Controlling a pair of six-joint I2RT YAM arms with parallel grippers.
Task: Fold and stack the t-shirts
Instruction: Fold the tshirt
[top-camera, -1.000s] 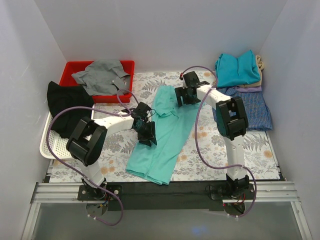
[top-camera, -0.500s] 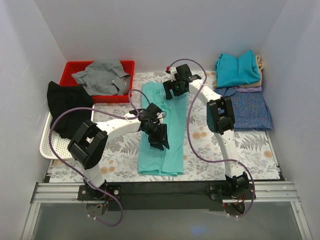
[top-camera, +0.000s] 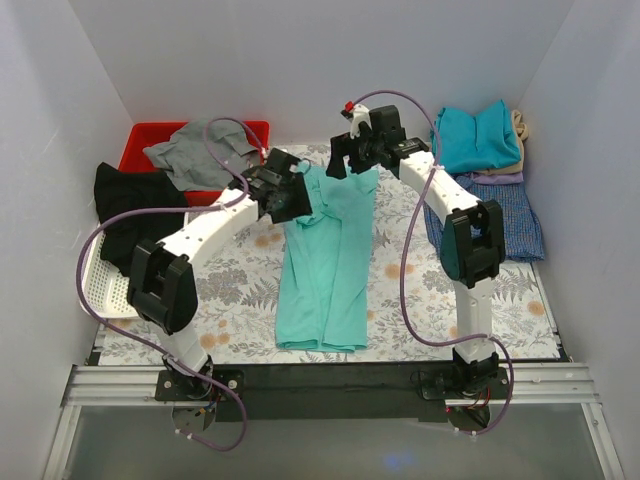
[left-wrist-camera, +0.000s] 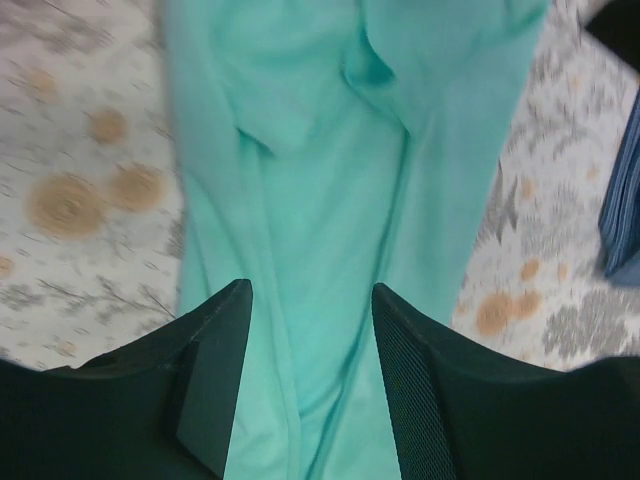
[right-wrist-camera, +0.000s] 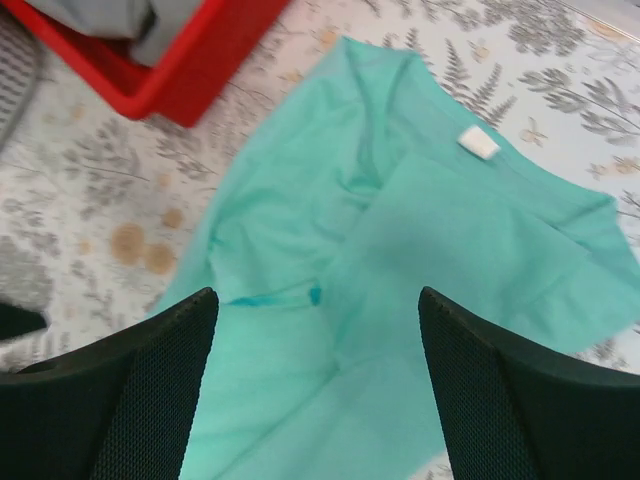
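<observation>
Your left hand (left-wrist-camera: 310, 290) stands open at a middling width, and nothing is pinched between its fingers (left-wrist-camera: 215, 370). The mint-green t-shirt (top-camera: 325, 270) shows through the gap below. You cannot tell whether the fingers brush the cloth.

Your right hand (right-wrist-camera: 318, 295) is spread wide and holds nothing. It hangs over the collar end of the same shirt, where a small white tag (right-wrist-camera: 479, 143) shows.

The shirt lies on the floral surface (top-camera: 240, 290) as a long, narrow strip. Its collar end is far from the arm bases and its hem near them, and both hands are over the far end.

To the right sits the stack, well apart. A teal-blue shirt (top-camera: 475, 140) is on top and a blue check shirt (top-camera: 510, 220) spreads beneath.
</observation>
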